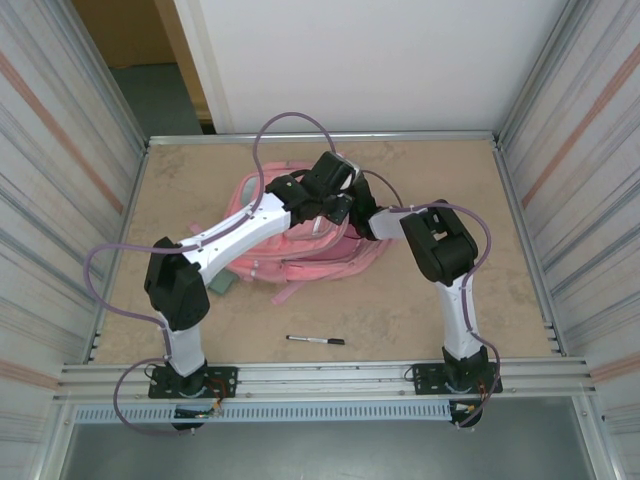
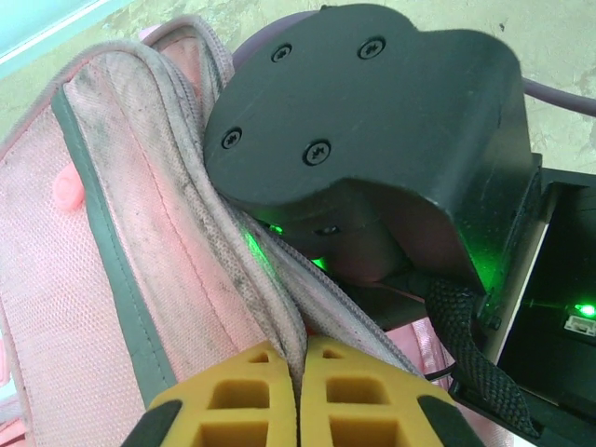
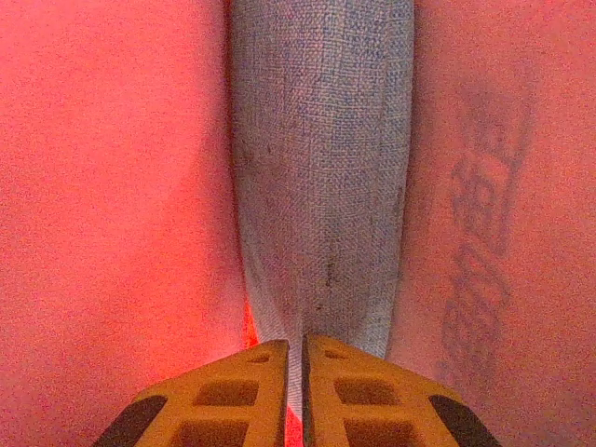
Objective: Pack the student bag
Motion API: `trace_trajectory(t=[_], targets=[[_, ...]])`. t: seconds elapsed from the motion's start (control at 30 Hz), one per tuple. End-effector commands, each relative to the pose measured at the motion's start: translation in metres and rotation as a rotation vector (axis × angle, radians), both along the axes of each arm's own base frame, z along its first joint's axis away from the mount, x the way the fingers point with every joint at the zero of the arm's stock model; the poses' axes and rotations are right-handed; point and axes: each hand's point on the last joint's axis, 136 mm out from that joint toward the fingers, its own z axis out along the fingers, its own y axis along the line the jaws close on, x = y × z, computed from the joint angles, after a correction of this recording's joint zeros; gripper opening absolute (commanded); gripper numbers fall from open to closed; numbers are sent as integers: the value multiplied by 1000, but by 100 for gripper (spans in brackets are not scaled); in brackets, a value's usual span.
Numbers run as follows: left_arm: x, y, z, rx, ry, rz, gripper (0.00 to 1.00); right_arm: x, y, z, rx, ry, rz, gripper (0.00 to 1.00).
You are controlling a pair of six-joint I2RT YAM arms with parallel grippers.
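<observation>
The student bag (image 1: 305, 258), a soft pink backpack, lies in the middle of the table with both arms over its upper right part. In the left wrist view my left gripper (image 2: 304, 350) is shut on the bag's (image 2: 121, 242) grimy zip edge, the fabric pinched between the yellow fingers (image 2: 251, 391). The right arm's black housing (image 2: 372, 130) sits close above that edge. My right gripper (image 3: 303, 346) is opening, just short of a grey woven strip (image 3: 321, 168) of the bag, with pink fabric (image 3: 112, 186) pressing in on both sides.
A black pen (image 1: 316, 340) lies on the table near the front, between the two arm bases. A small greenish item (image 1: 222, 285) peeks out beside the left arm. Metal walls close off the table's left and right sides.
</observation>
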Motion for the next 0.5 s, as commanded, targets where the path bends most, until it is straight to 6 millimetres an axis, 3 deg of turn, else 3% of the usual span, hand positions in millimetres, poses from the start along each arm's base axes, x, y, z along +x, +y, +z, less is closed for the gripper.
trace_trajectory(t=[0.0, 0.3, 0.47], targets=[[-10, -56, 74, -263, -142, -160, 0, -29, 18, -4, 22, 49, 83, 14], [2, -34, 58, -268, -109, -123, 0, -16, -65, 10, -65, 16, -9, 27], [11, -38, 39, -212, -90, -125, 0, -17, -118, 21, -109, -1, -67, 32]])
